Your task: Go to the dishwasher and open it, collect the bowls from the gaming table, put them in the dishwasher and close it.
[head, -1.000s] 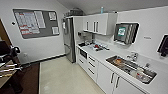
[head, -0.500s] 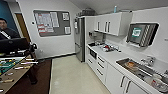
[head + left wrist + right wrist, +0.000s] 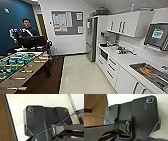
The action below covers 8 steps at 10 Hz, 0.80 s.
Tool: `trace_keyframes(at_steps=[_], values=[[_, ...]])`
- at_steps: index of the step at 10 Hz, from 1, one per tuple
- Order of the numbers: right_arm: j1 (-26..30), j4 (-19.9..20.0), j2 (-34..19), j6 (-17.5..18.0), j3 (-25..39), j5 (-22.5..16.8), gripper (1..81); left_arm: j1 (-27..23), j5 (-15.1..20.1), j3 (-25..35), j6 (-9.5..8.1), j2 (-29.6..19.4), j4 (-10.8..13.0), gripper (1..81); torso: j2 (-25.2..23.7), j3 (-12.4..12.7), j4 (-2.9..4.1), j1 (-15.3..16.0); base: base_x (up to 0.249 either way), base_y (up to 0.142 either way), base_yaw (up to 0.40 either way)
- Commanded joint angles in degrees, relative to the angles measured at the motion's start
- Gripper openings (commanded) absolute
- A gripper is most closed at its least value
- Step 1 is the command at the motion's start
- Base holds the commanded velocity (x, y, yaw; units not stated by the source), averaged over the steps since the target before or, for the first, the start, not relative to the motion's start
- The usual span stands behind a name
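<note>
I am in a kitchen room, looking along a run of white lower cabinets (image 3: 111, 72) under a white counter (image 3: 122, 60). I cannot make out a steel dishwasher front among them. The bowls and the white-topped gaming table with yellow sides are out of view. In the left wrist view my arm's dark plate (image 3: 41, 121) hangs over pale floor beside a brown carpet edge (image 3: 5, 125). The right wrist view has its dark plate (image 3: 142, 116) beside a wooden surface (image 3: 95, 110).
A foosball table (image 3: 17, 65) with a green field stands at the left on brown carpet (image 3: 42, 82). Behind it a person (image 3: 26, 27) stands at a dark monitor (image 3: 31, 41). A steel fridge (image 3: 91, 38) stands at the back, a sink (image 3: 152, 73) at the right. Pale floor (image 3: 80, 75) runs between.
The camera has turned left, so the whole picture has slid right. The foosball table and the person have come into the picture at the left.
</note>
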Motion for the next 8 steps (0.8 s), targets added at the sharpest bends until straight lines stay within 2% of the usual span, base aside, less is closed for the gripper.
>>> trace_keyframes(at_steps=[1, 8], values=[[2.82, -1.26, 1.05, -0.24, 0.91, -2.11, 81.1, -2.01, 2.1, 1.69, 0.24, -1.37, 0.1, 81.1, 0.0, 0.0, 0.0, 0.0, 0.0, 0.0, 0.334], [2.64, -2.23, 2.38, -0.24, 0.38, -2.11, 81.1, -2.01, 2.1, 1.34, 0.33, -1.1, 0.01, 81.1, 0.0, 0.0, 0.0, 0.0, 0.0, 0.0, 0.334]])
